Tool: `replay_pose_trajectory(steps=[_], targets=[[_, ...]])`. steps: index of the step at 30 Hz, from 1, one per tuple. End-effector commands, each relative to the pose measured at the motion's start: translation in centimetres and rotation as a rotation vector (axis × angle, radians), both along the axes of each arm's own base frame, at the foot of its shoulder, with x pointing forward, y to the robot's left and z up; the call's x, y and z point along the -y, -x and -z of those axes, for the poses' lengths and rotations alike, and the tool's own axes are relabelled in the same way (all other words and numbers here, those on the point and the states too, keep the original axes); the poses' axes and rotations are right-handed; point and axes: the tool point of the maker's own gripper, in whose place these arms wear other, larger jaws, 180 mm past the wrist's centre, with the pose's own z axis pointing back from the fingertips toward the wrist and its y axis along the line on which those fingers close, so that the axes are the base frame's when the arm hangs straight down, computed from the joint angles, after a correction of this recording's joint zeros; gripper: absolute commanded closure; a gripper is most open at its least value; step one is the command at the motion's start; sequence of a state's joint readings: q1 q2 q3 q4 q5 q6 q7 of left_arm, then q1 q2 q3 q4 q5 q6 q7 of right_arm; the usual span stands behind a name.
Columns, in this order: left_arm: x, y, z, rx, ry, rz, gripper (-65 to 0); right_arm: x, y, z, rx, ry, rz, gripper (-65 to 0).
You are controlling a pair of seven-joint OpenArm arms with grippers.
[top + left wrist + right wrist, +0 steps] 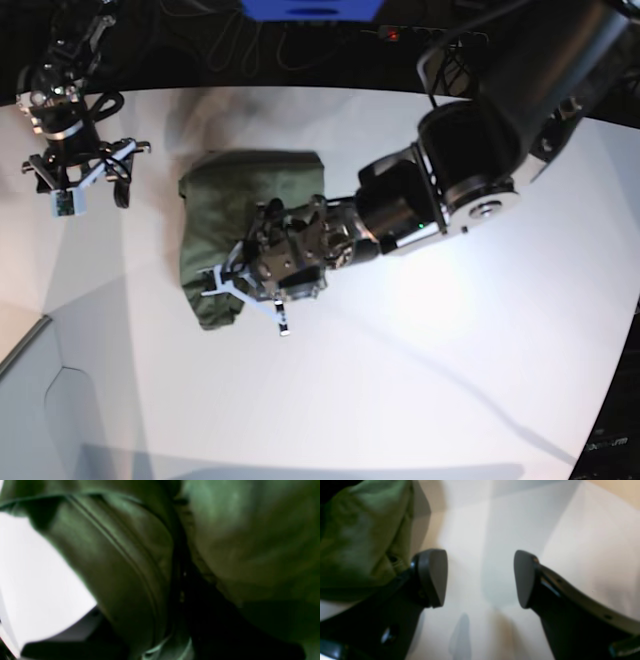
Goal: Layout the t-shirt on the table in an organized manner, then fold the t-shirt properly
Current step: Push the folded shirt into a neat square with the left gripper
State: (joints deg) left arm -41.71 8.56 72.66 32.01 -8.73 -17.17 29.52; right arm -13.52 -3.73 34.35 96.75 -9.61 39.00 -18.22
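Your left gripper point(245, 285) is clamped on the bunched olive t-shirt point(245, 195) lying on the white table point(450, 380). Your right gripper point(480, 578) stands with jaws wide apart and nothing between them, beside the shirt.

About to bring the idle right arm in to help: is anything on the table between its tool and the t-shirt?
Nothing visible. The right tool hangs open over bare table, with only white tabletop between it and the t-shirt. The left tool sits on the shirt's far side.
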Motion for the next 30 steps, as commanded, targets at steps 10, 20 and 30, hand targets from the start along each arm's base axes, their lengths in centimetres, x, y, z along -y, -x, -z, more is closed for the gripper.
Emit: replay_pose_trajectory(steps=[10, 20, 30], targets=[[0.5, -0.6, -1.4, -0.009, -0.029, 0.074, -17.4, -0.8, -0.9, -1.2, 0.056, -0.019, -0.019, -41.5], [3.1, -4.6, -7.5, 0.105, 0.058, 0.094, -32.7, -1.0, -1.0, -1.2, 0.058, -0.022, -0.024, -41.5], [1.8, -6.1, -8.6, 0.118, 0.000, 0.046, -32.7, -1.1, -1.1, -1.3, 0.061, -0.023, -0.026, -41.5]])
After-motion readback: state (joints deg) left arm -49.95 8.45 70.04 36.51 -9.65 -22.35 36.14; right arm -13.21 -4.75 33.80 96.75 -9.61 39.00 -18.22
